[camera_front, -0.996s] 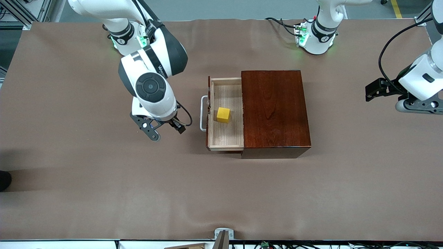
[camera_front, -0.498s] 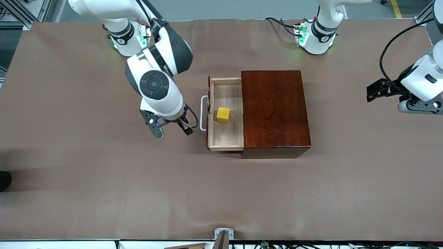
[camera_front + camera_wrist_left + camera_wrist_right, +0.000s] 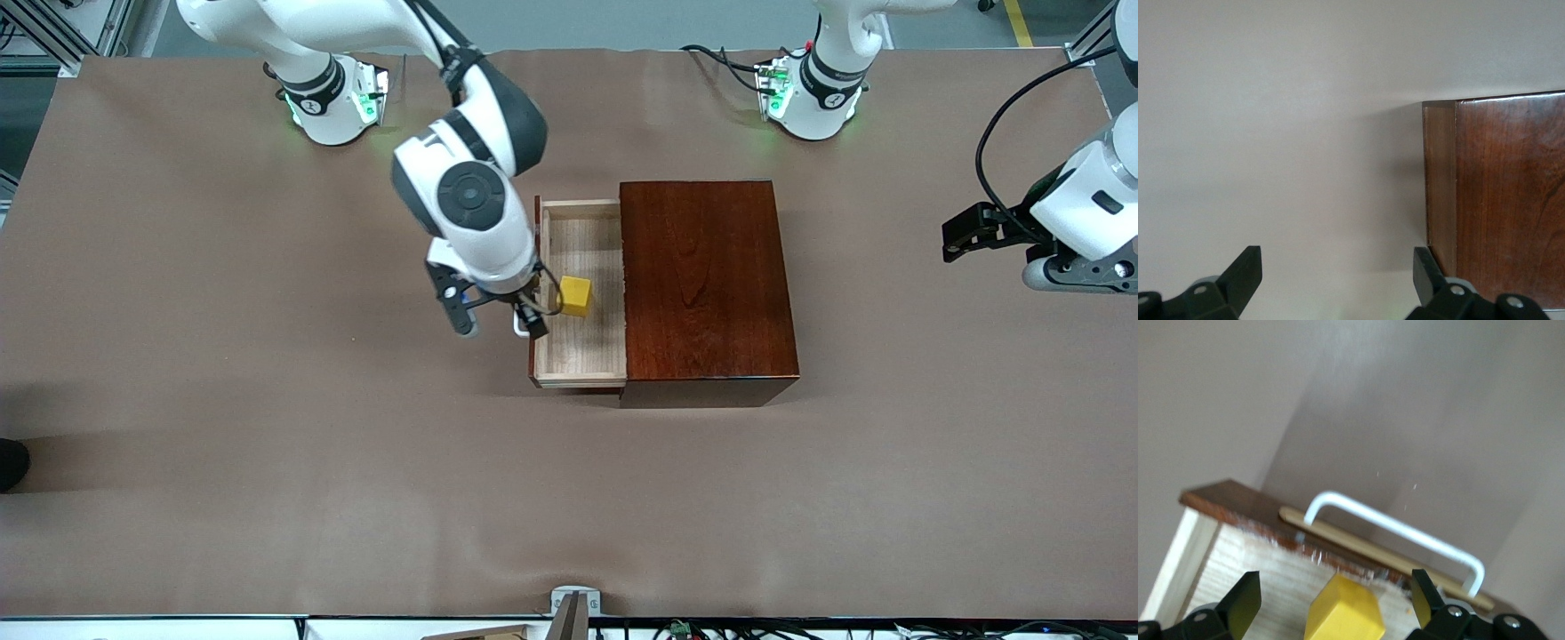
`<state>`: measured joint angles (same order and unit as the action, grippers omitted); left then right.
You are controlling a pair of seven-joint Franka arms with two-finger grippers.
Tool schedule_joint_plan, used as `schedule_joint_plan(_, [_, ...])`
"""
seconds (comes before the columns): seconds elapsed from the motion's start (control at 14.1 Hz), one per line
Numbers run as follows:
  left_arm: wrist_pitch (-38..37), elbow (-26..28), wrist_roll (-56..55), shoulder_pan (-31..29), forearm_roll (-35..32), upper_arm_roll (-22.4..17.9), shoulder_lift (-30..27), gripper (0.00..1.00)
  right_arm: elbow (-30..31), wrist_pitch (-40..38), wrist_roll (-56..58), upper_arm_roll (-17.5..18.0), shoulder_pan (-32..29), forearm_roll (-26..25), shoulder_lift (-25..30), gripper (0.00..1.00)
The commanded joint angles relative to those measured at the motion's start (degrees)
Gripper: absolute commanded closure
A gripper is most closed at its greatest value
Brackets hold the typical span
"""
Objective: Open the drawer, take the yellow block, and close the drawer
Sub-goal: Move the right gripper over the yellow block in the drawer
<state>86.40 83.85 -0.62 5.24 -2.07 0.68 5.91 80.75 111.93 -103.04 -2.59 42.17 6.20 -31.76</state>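
Drawer [image 3: 580, 356] pulled out of its wooden box [image 3: 707, 284] on the worktop [image 3: 267, 444], yellow block [image 3: 576, 295] lying in it, right pincer [image 3: 496, 322] spread wide over the handle [image 3: 1398, 527] at the block's 9 o'clock, left pincer [image 3: 1338, 273] waiting, fingers apart, over the worktop's end

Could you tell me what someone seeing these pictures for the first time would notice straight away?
Probably the yellow block, bright against the pale wood of the open drawer, which is pulled out of the dark wooden box toward the right arm's end of the table. Next, the right gripper, open over the drawer's front and white handle, close to the block. The left gripper waits open over the table at the left arm's end.
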Motion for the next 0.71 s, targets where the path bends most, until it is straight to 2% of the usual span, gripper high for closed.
schedule_joint_plan(0.0, [0.9, 1.5, -0.3, 0.4, 1.2, -0.5, -1.6, 0.00, -3.6, 0.1, -6.6, -0.4, 1.2, 1.0, -2.9, 0.00])
schedule_joint_plan(0.28, [0.9, 1.5, -0.3, 0.4, 1.2, -0.4, -1.6, 0.00, -3.6, 0.0, -12.7, -0.4, 2.0, 6.4, -3.5, 0.00])
schedule_joint_plan(0.64, [0.9, 1.6, -0.4, 0.5, 1.2, -0.3, -1.5, 0.00, -3.6, 2.1, -22.6, -0.4, 4.3, 6.5, -5.2, 0.00])
